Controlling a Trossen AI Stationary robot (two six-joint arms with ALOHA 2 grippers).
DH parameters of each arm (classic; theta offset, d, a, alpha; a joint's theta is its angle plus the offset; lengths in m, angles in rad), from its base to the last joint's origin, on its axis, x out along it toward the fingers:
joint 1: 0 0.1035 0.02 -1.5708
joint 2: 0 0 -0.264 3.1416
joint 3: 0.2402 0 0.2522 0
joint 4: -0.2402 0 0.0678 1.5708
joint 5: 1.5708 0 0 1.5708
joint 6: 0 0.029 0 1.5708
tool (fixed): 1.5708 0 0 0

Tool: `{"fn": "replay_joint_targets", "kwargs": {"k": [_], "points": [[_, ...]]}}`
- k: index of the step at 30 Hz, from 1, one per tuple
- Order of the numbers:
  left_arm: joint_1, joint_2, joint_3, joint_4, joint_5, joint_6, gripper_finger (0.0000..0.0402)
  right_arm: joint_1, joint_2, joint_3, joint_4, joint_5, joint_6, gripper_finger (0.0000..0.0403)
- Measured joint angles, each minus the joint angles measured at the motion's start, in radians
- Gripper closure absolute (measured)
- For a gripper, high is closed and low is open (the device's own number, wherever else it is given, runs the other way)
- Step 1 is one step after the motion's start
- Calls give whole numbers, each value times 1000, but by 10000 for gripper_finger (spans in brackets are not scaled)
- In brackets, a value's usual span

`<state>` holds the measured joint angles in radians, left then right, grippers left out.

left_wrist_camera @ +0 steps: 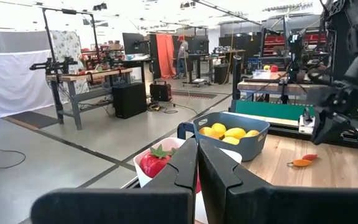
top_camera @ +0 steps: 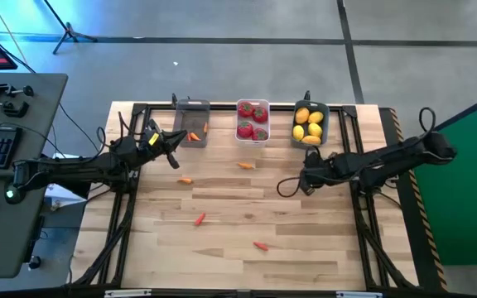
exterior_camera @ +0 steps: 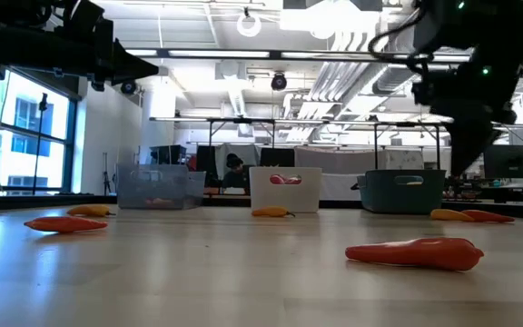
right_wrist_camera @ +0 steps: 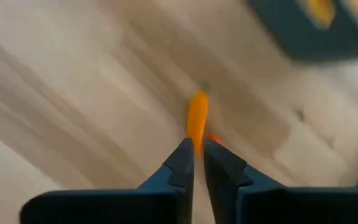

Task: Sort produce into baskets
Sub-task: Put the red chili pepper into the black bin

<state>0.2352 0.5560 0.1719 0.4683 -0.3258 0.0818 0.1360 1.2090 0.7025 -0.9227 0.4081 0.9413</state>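
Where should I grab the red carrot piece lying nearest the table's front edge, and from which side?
Grip the red carrot piece across its thicker middle, coming straight down from above. It lies flat on the table with nothing close by, its length running roughly left to right, so close front-to-back across the narrow width; it sits too low for a side approach.

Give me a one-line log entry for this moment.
left gripper: shut, above grey bin | right gripper: nearly shut, empty, above orange carrot | six carrots loose on table
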Motion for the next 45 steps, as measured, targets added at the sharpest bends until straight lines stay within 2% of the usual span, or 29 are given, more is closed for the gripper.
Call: {"fn": "replay_joint_targets", "kwargs": {"k": [4,10,17,22,25,29,35,39,45], "points": [[0,0,0,0,0,0,402,-78,9,0,-36,-134,-93,342],[-1,0,0,-2,6,0,402,-206,9,0,-38,-207,-272,294],[-1,0,0,-38,92,0,402,-334,9,-89,12,-319,-404,288],[0,0,0,-52,113,0,401,-353,10,-172,103,-348,-419,288],[0,0,0,-52,113,0,401,-353,10,-177,118,-357,-418,289],[0,0,0,-53,113,0,402,-353,10,-177,127,-357,-423,305],[0,0,0,-54,114,0,402,-353,9,-183,128,-360,-426,392],[0,0,0,-54,114,0,402,-342,10,-168,89,-361,-419,385],[0,0,0,-65,114,0,402,-279,-37,-53,9,-318,-398,398]]}}
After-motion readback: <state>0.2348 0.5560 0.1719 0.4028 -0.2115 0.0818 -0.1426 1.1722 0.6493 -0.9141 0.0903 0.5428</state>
